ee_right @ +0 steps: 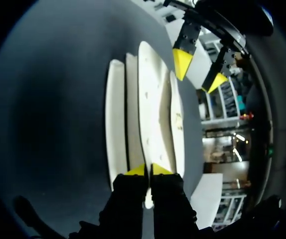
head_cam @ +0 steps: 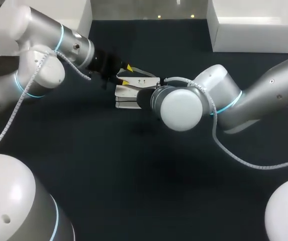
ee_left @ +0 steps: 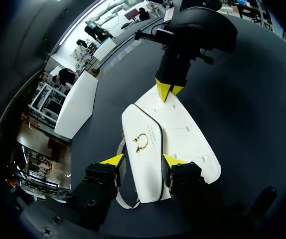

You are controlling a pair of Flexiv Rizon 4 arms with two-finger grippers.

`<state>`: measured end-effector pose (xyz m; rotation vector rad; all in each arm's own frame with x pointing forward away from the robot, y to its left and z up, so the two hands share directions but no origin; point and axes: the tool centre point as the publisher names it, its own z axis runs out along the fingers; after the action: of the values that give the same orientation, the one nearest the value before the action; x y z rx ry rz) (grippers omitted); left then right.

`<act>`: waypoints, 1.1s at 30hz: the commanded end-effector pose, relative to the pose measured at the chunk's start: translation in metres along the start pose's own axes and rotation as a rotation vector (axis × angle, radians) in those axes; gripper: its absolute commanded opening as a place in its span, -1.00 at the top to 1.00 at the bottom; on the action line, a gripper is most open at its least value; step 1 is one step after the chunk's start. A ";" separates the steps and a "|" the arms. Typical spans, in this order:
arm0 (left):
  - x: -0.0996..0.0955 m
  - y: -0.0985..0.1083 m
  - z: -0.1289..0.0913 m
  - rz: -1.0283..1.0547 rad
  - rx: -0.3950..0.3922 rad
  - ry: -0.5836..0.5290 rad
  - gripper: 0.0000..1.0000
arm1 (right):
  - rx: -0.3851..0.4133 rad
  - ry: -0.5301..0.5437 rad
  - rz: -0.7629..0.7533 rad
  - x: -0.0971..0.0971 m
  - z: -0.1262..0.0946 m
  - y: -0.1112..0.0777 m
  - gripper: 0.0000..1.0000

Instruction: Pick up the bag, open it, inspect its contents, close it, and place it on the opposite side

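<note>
The head view places the white bag (head_cam: 126,94) on the dark table (head_cam: 134,181) with both arms meeting over it, but the right arm's rounded joint (head_cam: 181,108) lies over the bag's right end and hides that arm's fingers. The wrist views fill that in. From the right wrist, the right gripper (ee_right: 148,170) has its yellow tips drawn almost together on a thin white panel at the bag's near edge, pinching it from both sides, and the bag is seen edge-on as several stacked layers. From the left wrist, the left gripper (ee_left: 144,160) stands wide open at the bag's opposite end, one finger on each side of the black-edged front flap (ee_left: 145,154); whether either tip touches the bag I cannot tell. This view shows the bag's face most clearly: a gold ring clasp (ee_left: 141,142) sits on the flap, which lies flat against the quilted body, so the inside is hidden. A pale strap (ee_left: 125,199) curls out from under the flap beside the left gripper. Well behind the bag, on its right-arm side, the head view shows a white box (head_cam: 254,30) whose contents cannot be made out.
</note>
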<state>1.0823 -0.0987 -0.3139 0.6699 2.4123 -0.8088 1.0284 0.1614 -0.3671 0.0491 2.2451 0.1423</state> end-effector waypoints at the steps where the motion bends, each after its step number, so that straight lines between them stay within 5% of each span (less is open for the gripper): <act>1: 0.003 0.000 0.006 -0.001 0.005 -0.003 0.04 | -0.034 -0.080 0.000 0.004 0.000 -0.003 1.00; 33: 0.016 0.009 0.027 -0.005 -0.014 0.007 0.33 | -0.034 -0.080 0.000 0.004 0.000 -0.003 1.00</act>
<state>1.0803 -0.1021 -0.3406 0.6632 2.4328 -0.7906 1.0284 0.1614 -0.3671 0.0491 2.2452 0.1424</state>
